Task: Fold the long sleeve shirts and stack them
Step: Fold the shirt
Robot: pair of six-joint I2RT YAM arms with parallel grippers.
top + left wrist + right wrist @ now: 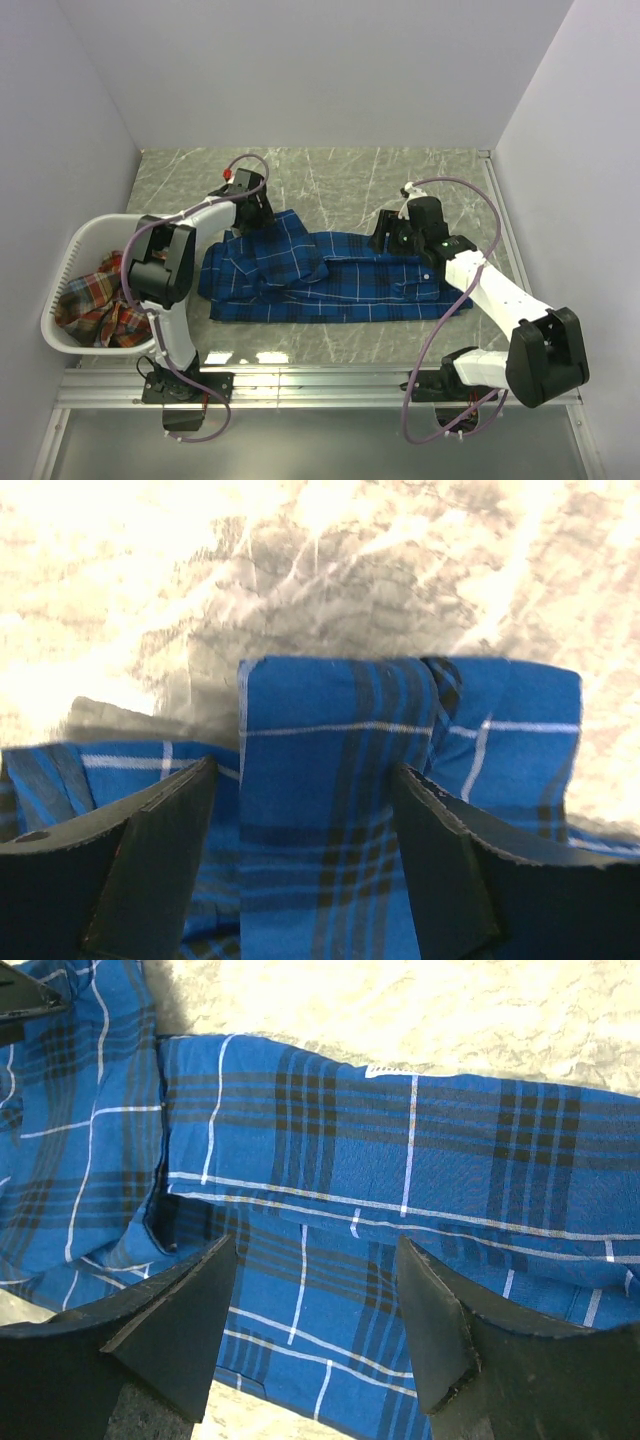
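A royal blue plaid long sleeve shirt [320, 278] lies spread across the middle of the table. My left gripper [252, 214] is over its far left corner. In the left wrist view that gripper [305, 770] stands open, with a flat folded band of the blue shirt [330, 780] lying between its fingers. My right gripper [388, 240] hovers at the shirt's far right part. In the right wrist view it [318, 1245] is open above the blue cloth [400, 1160], close to a hem edge, holding nothing. A red-orange plaid shirt [95, 300] lies bunched in the basket.
A white plastic laundry basket [72, 245] stands at the left edge of the table, beside the left arm. Grey marble tabletop [330, 175] shows behind the shirt. White walls close in the left, back and right sides.
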